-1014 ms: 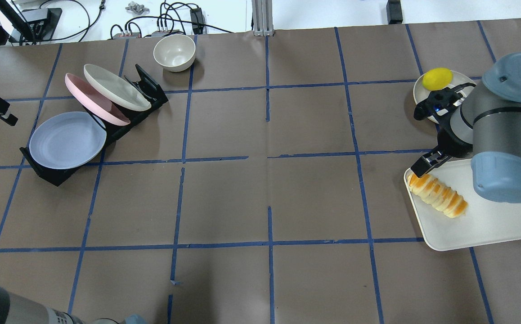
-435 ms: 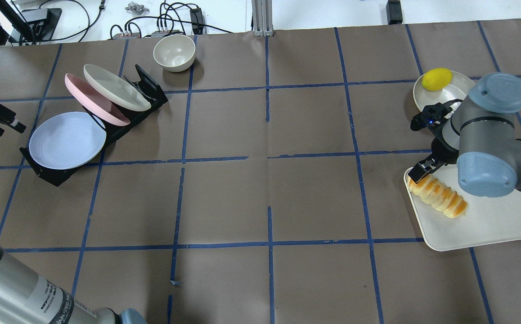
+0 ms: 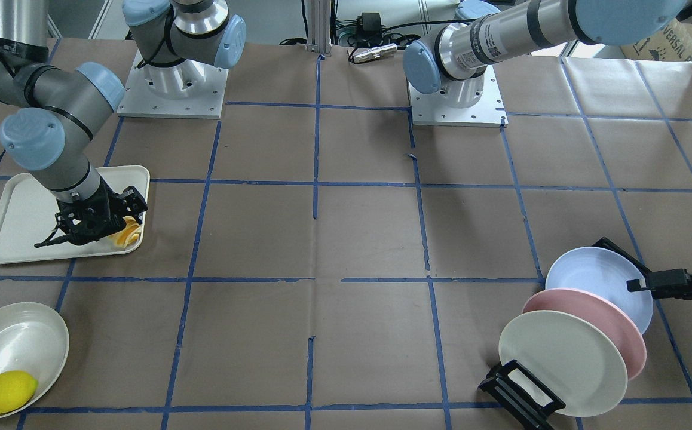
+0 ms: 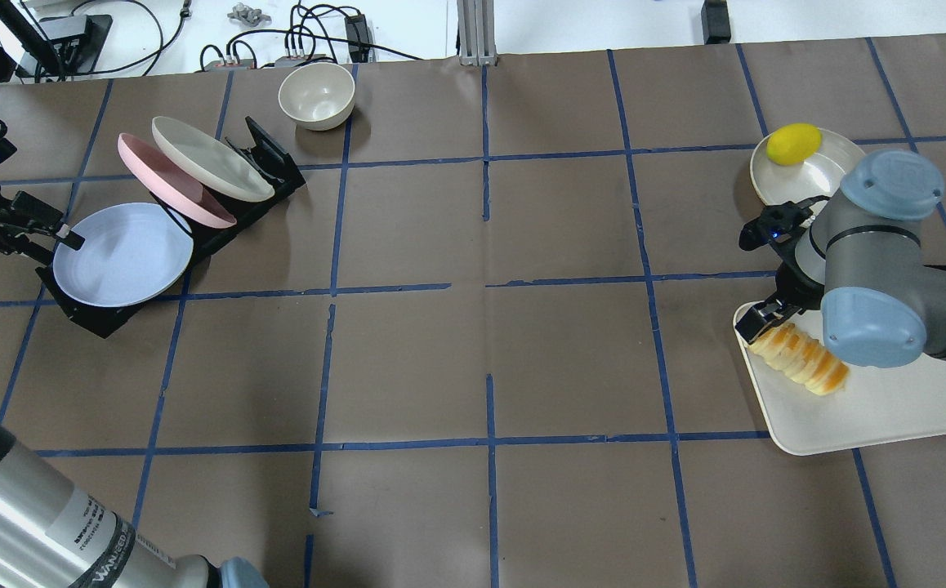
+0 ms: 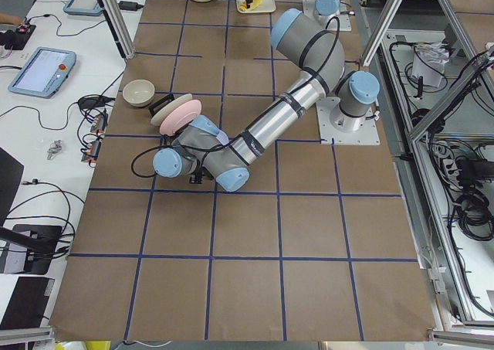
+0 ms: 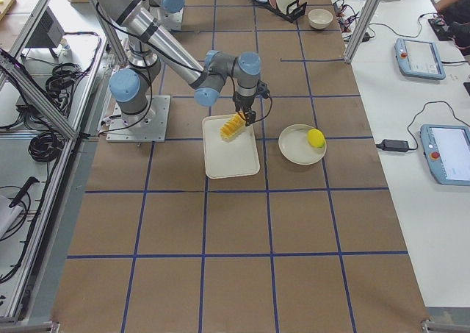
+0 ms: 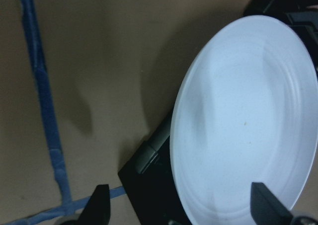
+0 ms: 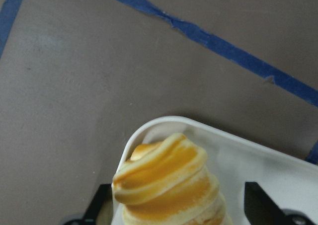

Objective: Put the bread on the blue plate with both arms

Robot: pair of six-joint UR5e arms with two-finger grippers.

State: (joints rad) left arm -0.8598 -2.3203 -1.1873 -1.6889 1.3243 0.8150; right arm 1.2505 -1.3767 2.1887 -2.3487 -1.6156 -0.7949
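In the right wrist-mounted view the bread (image 8: pixel 164 178) is straddled by the wide-open right gripper (image 8: pixel 179 205), which should be lowered, centred, then closed gently.

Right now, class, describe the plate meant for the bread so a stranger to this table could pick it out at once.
On the brown table with blue tape lines, find the black rack on the robot's left, holding three round leaning plates. The pale lavender-blue matte plate is the end one nearest the robot; its neighbours are a pink plate, then a cream-white plate.
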